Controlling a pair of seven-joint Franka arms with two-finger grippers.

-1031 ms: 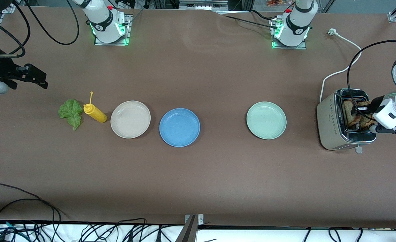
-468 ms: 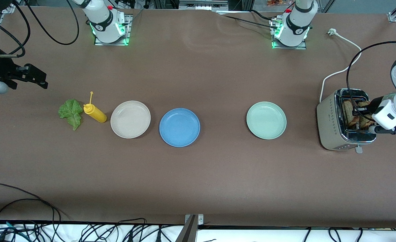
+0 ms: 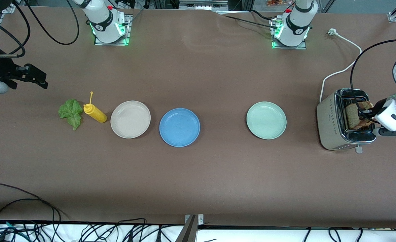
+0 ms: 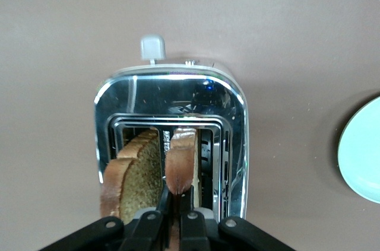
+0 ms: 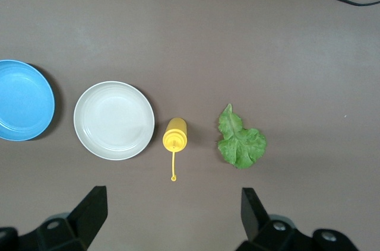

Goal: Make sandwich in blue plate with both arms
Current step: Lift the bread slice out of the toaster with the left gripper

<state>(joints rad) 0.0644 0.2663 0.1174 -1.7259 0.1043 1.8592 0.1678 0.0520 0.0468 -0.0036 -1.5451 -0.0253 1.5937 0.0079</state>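
In the front view, the left gripper [image 3: 366,116] was clamped on a brown wholegrain bread slice [image 3: 352,115] over the shiny beige toaster [image 3: 330,124], while the round blue plate [image 3: 179,127] lay empty mid-table and the waiting right gripper [image 3: 36,79] hung over bare brown tabletop. The left wrist view showed the pinched slice [image 4: 181,165] beside a second slice [image 4: 139,171]; a thin crust grip could slip or drag on the slot. The right wrist view showed wide-apart fingers [image 5: 89,212] above the ruffled green lettuce leaf [image 5: 240,144], yellow squeeze bottle [image 5: 175,134] and beige plate [image 5: 114,120]; cables edged the table.

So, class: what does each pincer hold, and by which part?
The left pincer is shut on the top edge of a bread slice standing in the toaster. The right pincer is open, holding nothing.
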